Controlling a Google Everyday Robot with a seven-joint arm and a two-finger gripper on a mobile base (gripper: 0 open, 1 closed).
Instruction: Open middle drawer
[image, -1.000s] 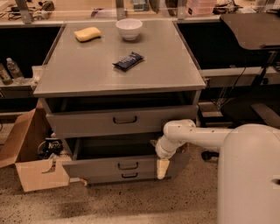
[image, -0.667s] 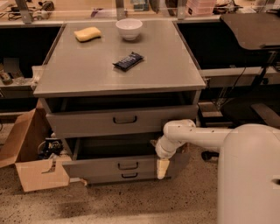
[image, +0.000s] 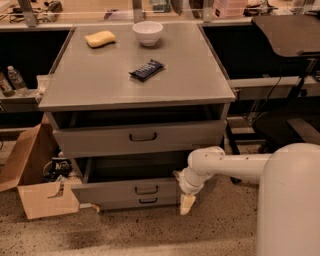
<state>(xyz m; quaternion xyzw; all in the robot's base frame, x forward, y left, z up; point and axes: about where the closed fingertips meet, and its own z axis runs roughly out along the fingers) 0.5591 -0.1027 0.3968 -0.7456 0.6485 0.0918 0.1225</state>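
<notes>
The grey cabinet (image: 100, 95) has three drawers. The middle drawer (image: 115, 191), a mid-height front with a small dark loop handle (image: 146, 189), stands pulled out, with a dark gap above its tray. The tall top drawer (image: 100, 140) is also out a little. The slim bottom drawer (image: 120, 203) sits just under the middle one. My gripper (image: 187, 202) hangs from the white arm (image: 225, 165) at the right end of the middle drawer's front, near the floor, well right of its handle.
On the cabinet top lie a white bowl (image: 148, 33), a yellow sponge (image: 100, 38) and a dark snack bar (image: 146, 69). An open cardboard box (image: 35, 175) stands on the floor at the left. A dark table (image: 287, 35) and its frame stand at the right.
</notes>
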